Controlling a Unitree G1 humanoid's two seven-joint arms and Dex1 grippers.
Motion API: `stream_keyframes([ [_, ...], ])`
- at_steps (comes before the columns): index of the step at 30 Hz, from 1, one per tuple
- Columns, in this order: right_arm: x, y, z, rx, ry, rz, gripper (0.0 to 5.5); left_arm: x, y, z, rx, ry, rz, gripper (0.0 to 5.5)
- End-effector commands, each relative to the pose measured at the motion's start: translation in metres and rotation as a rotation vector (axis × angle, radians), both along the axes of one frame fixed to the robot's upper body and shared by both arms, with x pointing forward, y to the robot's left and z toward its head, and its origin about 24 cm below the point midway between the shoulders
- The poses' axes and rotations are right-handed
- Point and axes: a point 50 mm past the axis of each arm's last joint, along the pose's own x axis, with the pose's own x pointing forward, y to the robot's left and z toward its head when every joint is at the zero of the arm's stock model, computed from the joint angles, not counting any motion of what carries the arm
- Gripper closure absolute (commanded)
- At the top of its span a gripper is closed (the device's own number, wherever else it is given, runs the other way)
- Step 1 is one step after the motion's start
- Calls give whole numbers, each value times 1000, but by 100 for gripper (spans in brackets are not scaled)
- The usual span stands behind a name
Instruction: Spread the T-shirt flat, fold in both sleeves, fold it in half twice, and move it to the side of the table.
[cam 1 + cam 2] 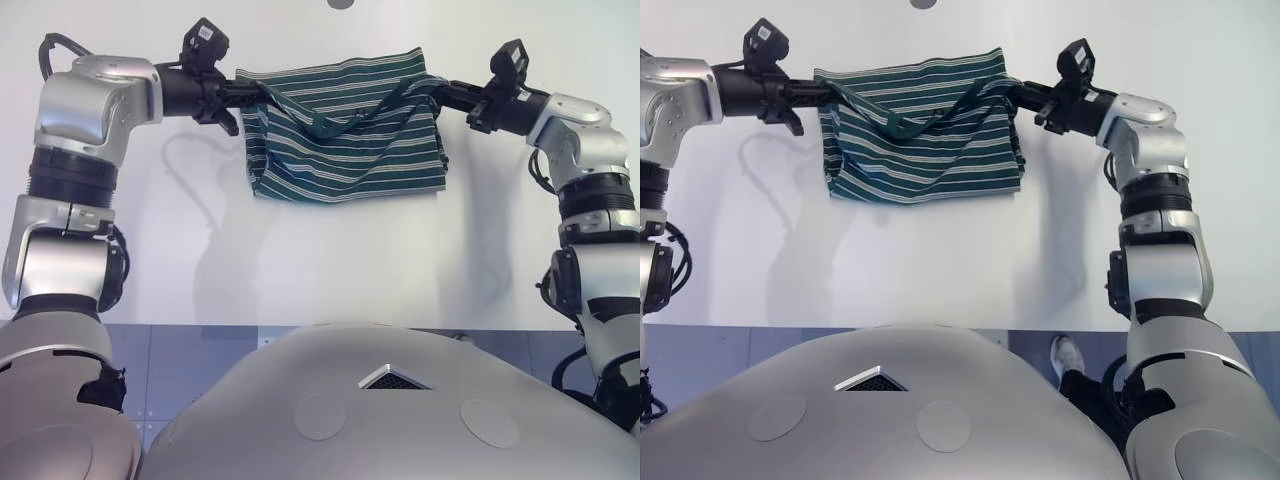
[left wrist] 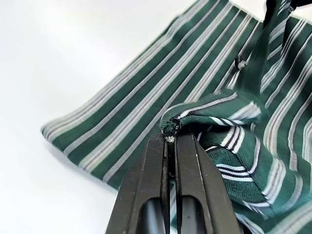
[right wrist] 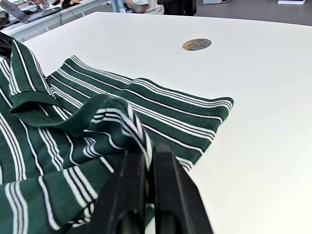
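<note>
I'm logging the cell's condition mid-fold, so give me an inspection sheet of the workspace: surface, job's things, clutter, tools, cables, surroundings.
Surface: white table, smooth and matte.
Job's things: green striped T-shirt, bunched into a rough rectangle at the table's far middle, with a pinched fold raised at each upper corner.
Clutter: nothing loose seen; a round inset sits in the tabletop beyond the shirt.
Tools: left tool shut on the shirt's left upper corner; right tool shut on its right upper corner.
Cables: black cable looping off the left arm, apart from the shirt.
Surroundings: grey floor past the near table edge; desks behind the far edge.
</note>
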Motion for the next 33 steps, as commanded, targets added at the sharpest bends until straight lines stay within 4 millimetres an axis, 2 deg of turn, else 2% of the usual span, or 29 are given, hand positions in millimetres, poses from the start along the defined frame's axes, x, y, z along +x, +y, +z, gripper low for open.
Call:
stream_keyframes([
  [1,19,4,14,-21,-56,-26,550,19,8,16,19,-49,68,550],
  [5,30,12,20,-16,-76,-49,550,24,13,16,43,-44,80,550],
  [11,24,18,-14,-248,16,-50,550,18,21,-14,134,11,133,550],
  [13,25,16,-18,-274,28,-127,488,21,21,-16,104,-3,193,497],
  [17,28,13,-21,-214,67,-287,418,28,20,-15,56,-23,297,433],
  [20,29,13,-29,-203,117,-439,360,30,21,-22,35,1,423,379],
  [22,29,14,-31,-179,140,-498,357,30,23,-25,36,5,489,353],
  [25,33,19,-25,-68,131,-510,357,31,22,-25,18,-2,524,305],
  [29,41,26,2,192,11,-426,357,30,17,-20,-54,-47,521,235],
  [33,40,21,20,339,-72,-355,357,27,15,-2,-144,-146,513,170],
])
